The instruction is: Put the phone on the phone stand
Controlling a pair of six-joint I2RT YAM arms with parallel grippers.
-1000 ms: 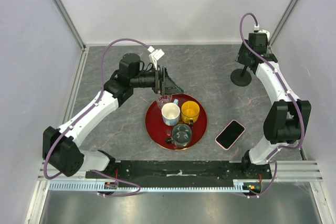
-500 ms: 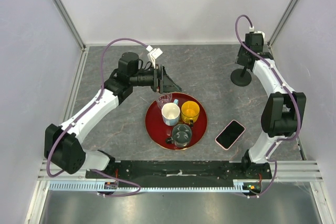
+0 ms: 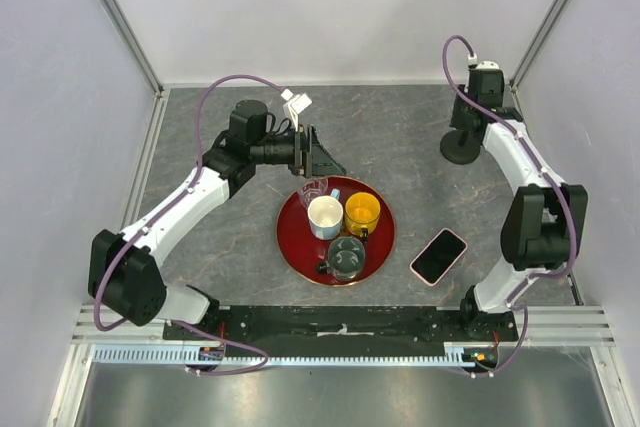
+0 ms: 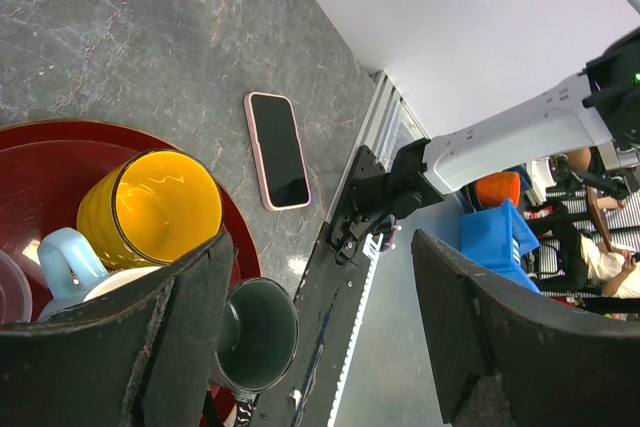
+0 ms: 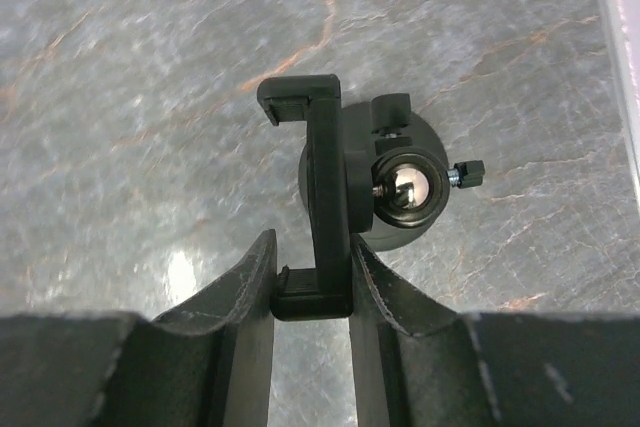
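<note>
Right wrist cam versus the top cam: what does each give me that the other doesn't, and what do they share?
Only the right wrist view: the right gripper closed on the clamp bracket of the phone stand, one finger each side, plus the shiny ball joint behind it.
Only the top view: the phone lying flat on the grey table near the right arm's base, the red tray with cups, and the left gripper by its far edge.
Both: the phone stand and the grey table.
</note>
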